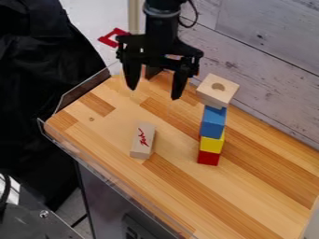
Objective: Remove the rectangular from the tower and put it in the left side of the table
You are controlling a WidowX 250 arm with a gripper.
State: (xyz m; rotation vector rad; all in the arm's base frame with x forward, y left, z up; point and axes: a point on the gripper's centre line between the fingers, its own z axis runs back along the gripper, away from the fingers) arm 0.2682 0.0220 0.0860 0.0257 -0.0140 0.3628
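Observation:
My gripper (154, 93) hangs over the back of the table, up and left of the tower, its two fingers wide apart with nothing between them. The tower stands right of centre: a red block (208, 158) at the bottom, a yellow block (212, 144) on it, then a taller blue block (213, 122). On top rests a pale wooden block (211, 95) with a round hole, sitting at an angle. A pale rectangular block (142, 140) with a red scribble lies flat on the table, left of the tower and apart from it.
The wooden table (93, 140) has a clear raised rim (81, 91) along its left side. A whitewashed plank wall (274, 84) runs behind the tower on the right. Black cloth (37, 84) hangs beyond the left edge.

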